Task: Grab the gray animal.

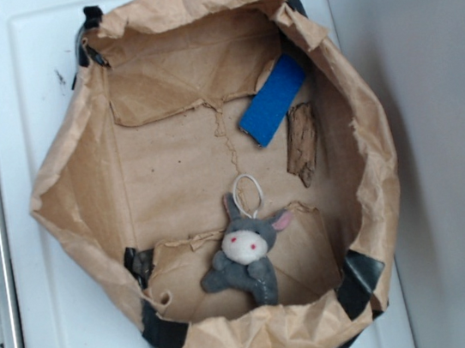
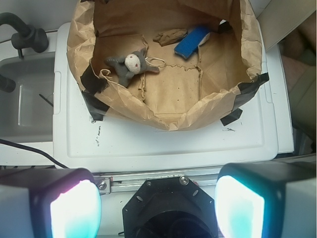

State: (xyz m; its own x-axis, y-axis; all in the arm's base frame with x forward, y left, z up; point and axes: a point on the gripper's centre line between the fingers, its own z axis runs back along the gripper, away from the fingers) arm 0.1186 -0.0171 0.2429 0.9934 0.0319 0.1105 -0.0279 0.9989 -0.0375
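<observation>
Jaws stand wide apart and hold nothing; in the wrist view the two pads point(image 2: 74, 208) glow pale cyan at the bottom corners, with the black mount between them, and the gripper point(image 2: 157, 208) hangs well short of the bag. Just beyond it a metal rail point(image 2: 163, 178) runs across, and past that lies the white tabletop point(image 2: 163, 144), scuffed with a few dark marks. On it sits a crumpled brown paper bag point(image 2: 173, 116), its rim rolled outward and patched with black tape at several corners. Inside, near the bag's left wall in the wrist view, the gray animal point(image 2: 130, 65) lies on its back on the paper floor, white muzzle up, its string loop trailing toward the middle. In the exterior view the gray animal point(image 1: 246, 254) rests near the lower rim, one pink-lined ear showing. Farther in, well apart from the toy, a brown wood piece point(image 2: 170, 36) lies just beside a blue block point(image 2: 192, 41), which leans against the far wall. A gray sink basin point(image 2: 25, 99) sits off the tabletop's left edge.
</observation>
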